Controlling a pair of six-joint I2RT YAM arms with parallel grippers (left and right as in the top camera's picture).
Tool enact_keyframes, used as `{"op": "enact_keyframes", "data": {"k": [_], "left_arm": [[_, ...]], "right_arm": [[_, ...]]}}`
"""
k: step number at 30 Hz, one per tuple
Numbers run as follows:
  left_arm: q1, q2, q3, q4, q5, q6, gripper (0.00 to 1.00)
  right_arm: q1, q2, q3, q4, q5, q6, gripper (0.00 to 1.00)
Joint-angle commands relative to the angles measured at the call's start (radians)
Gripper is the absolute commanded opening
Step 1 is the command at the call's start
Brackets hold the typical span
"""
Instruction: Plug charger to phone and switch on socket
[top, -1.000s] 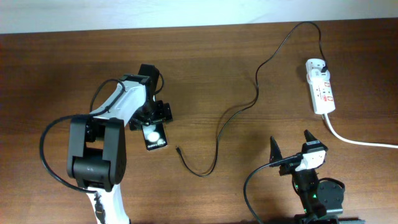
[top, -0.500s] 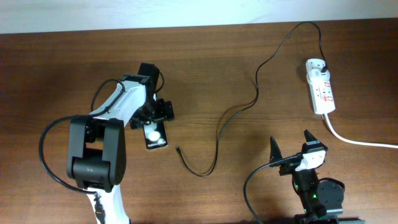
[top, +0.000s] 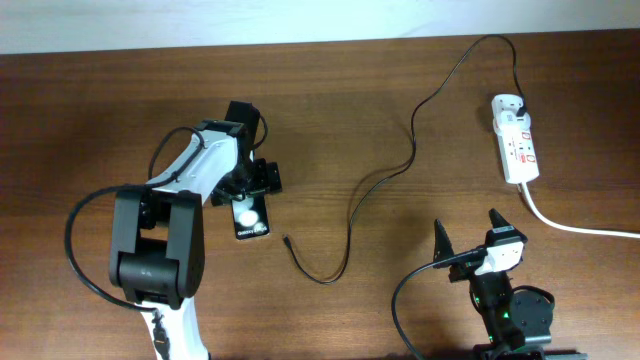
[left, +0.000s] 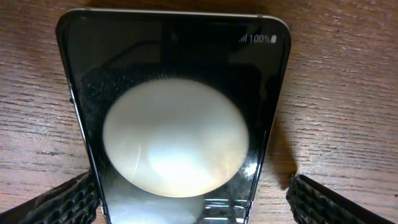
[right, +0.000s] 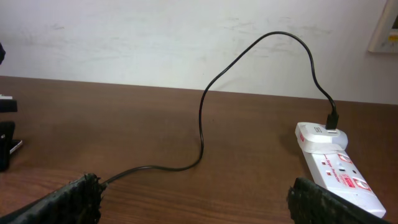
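Observation:
The phone (top: 250, 220) lies flat on the wooden table, a black slab with white round spots on its glossy screen. My left gripper (top: 243, 195) is low over its far end, open, with a finger on each side. In the left wrist view the phone (left: 174, 93) fills the frame between the fingers (left: 196, 208); the left finger is at its edge and the right one stands apart. The charger cable (top: 385, 175) runs from its loose connector (top: 287, 240) to the plug (top: 521, 101) in the socket (top: 516, 142). My right gripper (top: 468, 236) is open and empty.
The socket's thick white cord (top: 580, 228) runs off to the right. The right wrist view shows the cable (right: 202, 118), the socket (right: 336, 168) and a white wall behind the table's far edge.
My left wrist has shifted very slightly over the phone. The phone has turned slightly; the cable and the right arm have not moved.

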Motion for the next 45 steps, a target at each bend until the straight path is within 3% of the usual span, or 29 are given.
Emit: {"op": "enact_keyframes", "data": {"k": [1,13,21,23,27,32,39,42,45], "left_arm": [[0.005,0.072,-0.044,0.012,0.008,-0.006,0.99],[0.003,0.072,-0.044,-0.002,0.012,-0.006,1.0],[-0.031,0.072,-0.044,0.002,0.003,-0.006,0.87],[-0.031,0.072,-0.044,-0.023,-0.061,-0.006,0.89],[-0.02,0.072,-0.044,-0.038,-0.067,-0.006,0.95],[-0.019,0.072,-0.044,-0.037,-0.064,-0.005,0.97],[-0.038,0.072,-0.044,-0.032,-0.066,0.021,0.9],[-0.037,0.072,-0.045,-0.047,-0.067,0.021,0.8],[-0.037,0.072,-0.051,-0.063,-0.067,0.021,0.8]], "right_arm": [[0.006,-0.01,-0.005,-0.007,0.005,-0.006,0.99],[0.006,-0.01,-0.005,-0.007,0.005,-0.006,0.99],[0.006,-0.01,-0.005,-0.007,0.005,-0.006,0.99],[0.006,-0.01,-0.005,-0.007,0.005,-0.006,0.99],[0.006,-0.01,-0.005,-0.007,0.005,-0.006,0.99],[0.006,-0.01,-0.005,-0.007,0.005,-0.006,0.99],[0.006,-0.01,-0.005,-0.007,0.005,-0.006,0.99],[0.006,-0.01,-0.005,-0.007,0.005,-0.006,0.99],[0.006,-0.01,-0.005,-0.007,0.005,-0.006,0.99]]}}
